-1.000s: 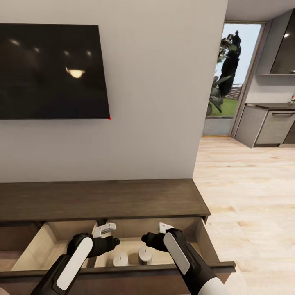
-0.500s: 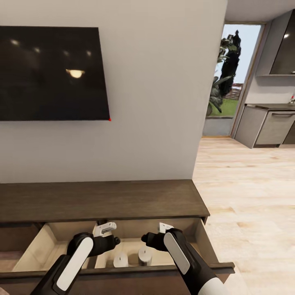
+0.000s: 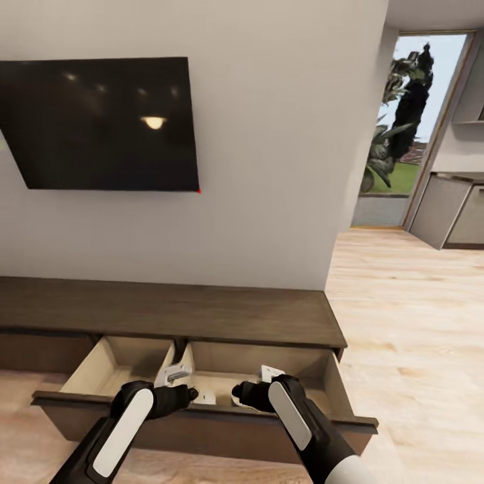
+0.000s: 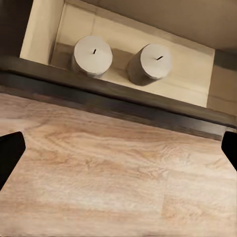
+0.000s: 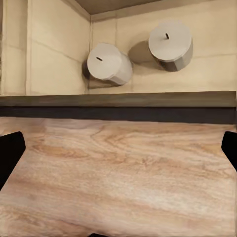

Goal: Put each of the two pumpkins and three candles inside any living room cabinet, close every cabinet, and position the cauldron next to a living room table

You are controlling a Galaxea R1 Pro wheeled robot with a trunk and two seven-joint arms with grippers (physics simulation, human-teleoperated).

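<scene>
The long dark-brown cabinet [image 3: 168, 316] stands against the wall with a wide drawer [image 3: 202, 420] pulled out, its inside pale beige. Two squat grey-white candles [image 4: 93, 55] [image 4: 155, 61] stand side by side in that drawer, close behind its dark front; the right wrist view shows the same candles [image 5: 108, 63] [image 5: 170, 45]. My left gripper [image 3: 176, 375] [image 4: 118, 158] and right gripper [image 3: 270, 372] [image 5: 118, 158] hang open and empty just in front of the drawer front, over the wood floor. The pumpkins, the cauldron and the table are out of view.
A large black TV [image 3: 101, 124] hangs on the wall above the cabinet. To the right, light wood floor [image 3: 417, 323] runs to a glass door with plants and grey kitchen units [image 3: 450, 215].
The whole head picture has shifted: the camera has backed off and turned, so the cabinet and drawer look farther away. Both arms keep their pose, and the candles have not moved.
</scene>
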